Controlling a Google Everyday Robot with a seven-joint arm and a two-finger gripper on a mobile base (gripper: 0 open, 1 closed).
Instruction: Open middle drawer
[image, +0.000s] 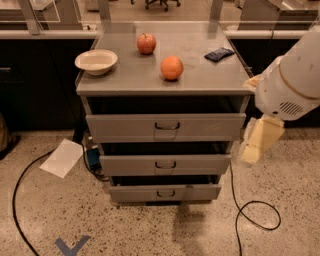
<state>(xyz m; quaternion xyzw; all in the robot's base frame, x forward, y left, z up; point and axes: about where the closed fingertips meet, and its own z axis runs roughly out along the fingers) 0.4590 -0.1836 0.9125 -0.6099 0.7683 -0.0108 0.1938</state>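
Your gripper (251, 152) hangs at the right of the scene, just off the right side of the cabinet (85, 107), below the big white arm housing (292, 82). It is the cream-coloured piece, pointing down and slightly left. It is fully open, and it has hold of nothing that shows.

The middle drawer (200, 165) is the 2nd of 3 grey fronts, low on the cabinet and nearer the floor than the top. Its small dark handle (165, 164) sits at the centre of the front. The gripper is to the right of this drawer, apart from it, with its tip about level with the upper edge of the drawer front. It is well to the right of the handle and not touching the front. A dark gap runs above the drawer front. How far out the drawer stands, you cannot tell.

The top drawer (115, 127) is above it and the bottom drawer (130, 193) below, each with 1 central handle.

On the cabinet top sit a cream bowl (96, 61) at the left, a red apple (146, 43) far centre, an orange (172, 68) near centre and a dark packet (219, 54) far right.

On the floor a white sheet (61, 157) lies left of the cabinet, with a blue object (92, 156) just beside the cabinet's left side. A black cable (255, 215) loops at the right, and a blue tape mark (72, 245) is near left.
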